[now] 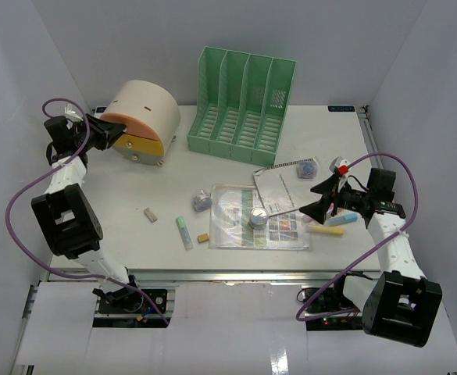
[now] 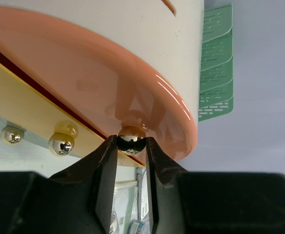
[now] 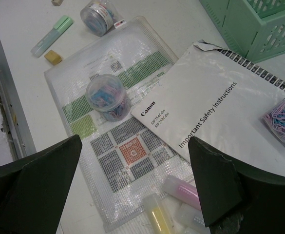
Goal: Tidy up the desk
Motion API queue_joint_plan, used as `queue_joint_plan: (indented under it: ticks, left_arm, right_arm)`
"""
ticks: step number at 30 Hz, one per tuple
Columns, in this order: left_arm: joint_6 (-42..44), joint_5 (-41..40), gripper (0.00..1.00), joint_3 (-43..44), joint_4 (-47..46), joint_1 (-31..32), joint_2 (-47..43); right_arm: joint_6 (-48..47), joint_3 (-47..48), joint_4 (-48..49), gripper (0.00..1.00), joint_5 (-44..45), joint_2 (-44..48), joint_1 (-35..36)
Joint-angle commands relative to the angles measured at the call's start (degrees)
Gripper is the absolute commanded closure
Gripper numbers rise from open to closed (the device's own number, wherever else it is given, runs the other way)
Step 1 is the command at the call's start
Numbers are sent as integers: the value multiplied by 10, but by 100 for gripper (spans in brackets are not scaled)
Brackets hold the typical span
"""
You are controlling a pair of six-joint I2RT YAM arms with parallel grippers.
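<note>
The white desk holds scattered stationery. My left gripper is at the far left, shut on a round metal knob on the orange drawer front of the cream-and-orange drawer box; in the left wrist view the left gripper has both fingers pinching the knob. My right gripper is open and empty. In the right wrist view the right gripper hovers above a mesh pouch, beside a Canon booklet.
A green file rack stands at the back. On the pouch sits a jar of paper clips. Another jar, a green highlighter, erasers and a clip box lie around. Highlighters lie under my right gripper.
</note>
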State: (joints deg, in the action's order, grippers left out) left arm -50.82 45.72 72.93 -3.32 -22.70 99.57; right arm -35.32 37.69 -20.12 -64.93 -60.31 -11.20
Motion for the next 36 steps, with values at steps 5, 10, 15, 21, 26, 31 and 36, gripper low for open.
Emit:
queue_joint_plan:
  ticks: [5,10,15,21,26,31,36]
  left_arm:
    - [-4,20,83,-2,-24,3,-36]
    - [32,-3,85,-48,7,3,-119]
    - [78,-24,85,-108,50,3,-210]
    - [96,-24,85,-190,57,-2,-257]
    - [97,-23,85,-212,64,-7,-283]
    - [99,-20,85,-219,78,-7,-314]
    - [98,-20,85,-248,87,-6,-342]
  right_arm:
    - [-10,-1,-4,4,-19,3,-6]
    - [-9,-1,-4,4,-21,4,-8]
    - [-9,-2,-4,4,-25,6,-9]
    - [-9,-3,-5,4,-28,9,-10]
    - [-9,-4,-5,4,-28,9,-10]
    - [-9,-4,-5,4,-29,9,-10]
    - [-9,-4,-5,4,-30,9,-10]
